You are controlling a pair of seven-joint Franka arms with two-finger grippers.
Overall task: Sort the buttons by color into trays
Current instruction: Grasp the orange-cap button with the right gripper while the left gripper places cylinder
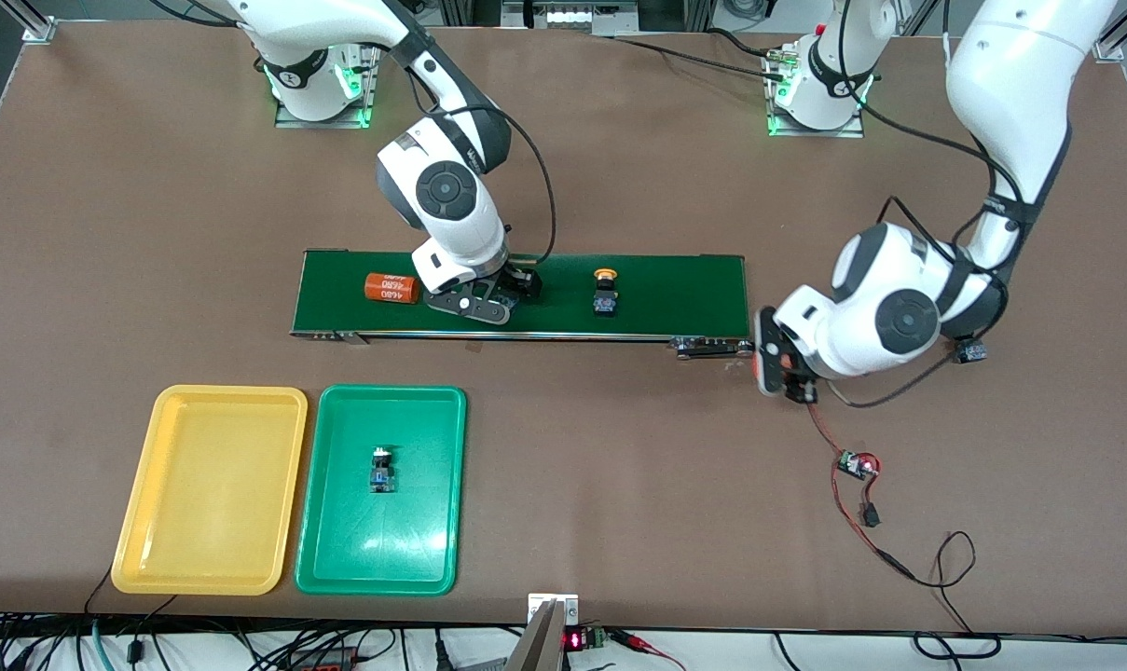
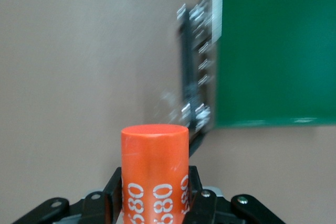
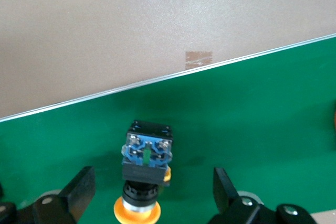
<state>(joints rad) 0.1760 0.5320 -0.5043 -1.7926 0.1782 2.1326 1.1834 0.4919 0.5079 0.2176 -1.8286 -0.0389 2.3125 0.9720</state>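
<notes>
Buttons are spread over three places: a green-capped button (image 1: 382, 470) lies in the middle of the green tray (image 1: 339, 559), with bare tray floor all round it, and a yellow-capped button (image 1: 605, 291) lies on the dark-green conveyor belt (image 1: 684, 294), well inside both long edges, and another button lies on the bare counter by the left arm. The yellow-capped button (image 3: 146, 174) sits on the belt between the spread fingers (image 3: 79, 187) of the right hand (image 1: 512, 289), which is released and low over the belt, touching nothing. An orange cylinder (image 1: 391, 287) with white print lies on the belt just beside that hand, toward the right arm's end. The yellow tray (image 1: 167, 559) lies alongside the green one, their long rims almost touching, both near the counter (image 1: 619, 485) edge closest to the front camera. The left hand (image 1: 779, 365) hangs off the belt's end at the left arm's side, clenched on another orange cylinder (image 2: 155, 174). Only a narrow strip of bare counter lies between belt and trays.
</notes>
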